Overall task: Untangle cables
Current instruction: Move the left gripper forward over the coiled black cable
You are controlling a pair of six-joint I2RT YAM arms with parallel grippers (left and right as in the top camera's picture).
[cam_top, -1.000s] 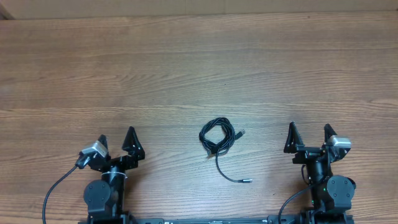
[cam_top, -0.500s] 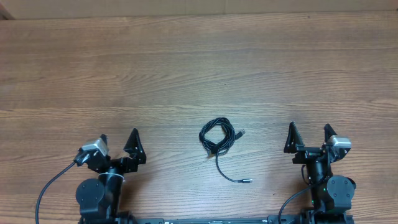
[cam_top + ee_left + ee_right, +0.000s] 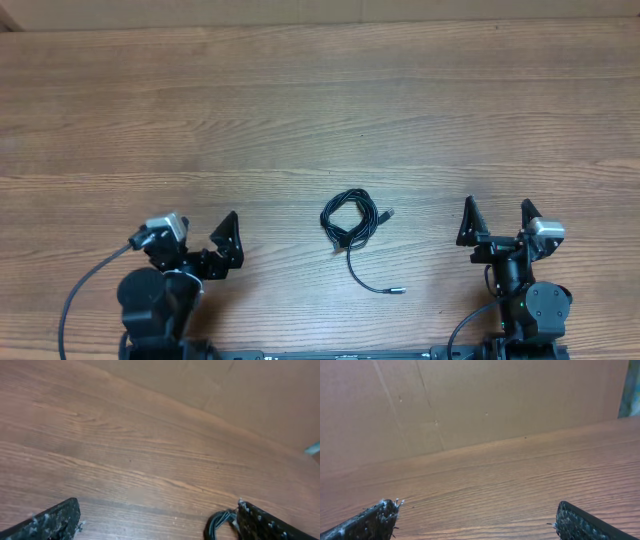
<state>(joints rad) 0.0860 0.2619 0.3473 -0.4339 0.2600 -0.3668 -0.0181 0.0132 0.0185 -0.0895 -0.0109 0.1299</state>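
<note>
Wood-grain table: brown laminate, with the grain running from the left gripper's side across to the right gripper's side. It is bare apart from one item.

Backdrop: a tan, cardboard-like wall rises from the table's far edge, ahead of both pairs of jaws. It shows faint seams and a few small specks. From overhead it appears only as a pale strip along the top.

Item 1, cables: thin black cords wound together in a small loose coil, lying flat on the wood.
- Position: between the two grippers, well apart from each and touched by neither.
- One silvery plug tip sticks out on the side facing the right gripper.
- One loose tail curves back toward the arms' bases and ends in a second silvery tip.
- In the left wrist view, part of the coil peeks out just beside the right-hand finger (mostly cut off by the frame edge).

Item 2, left gripper: jaws spread wide, nothing between them, angled toward the coil.

Item 3, right gripper: jaws spread wide, nothing between them, facing the wall.
</note>
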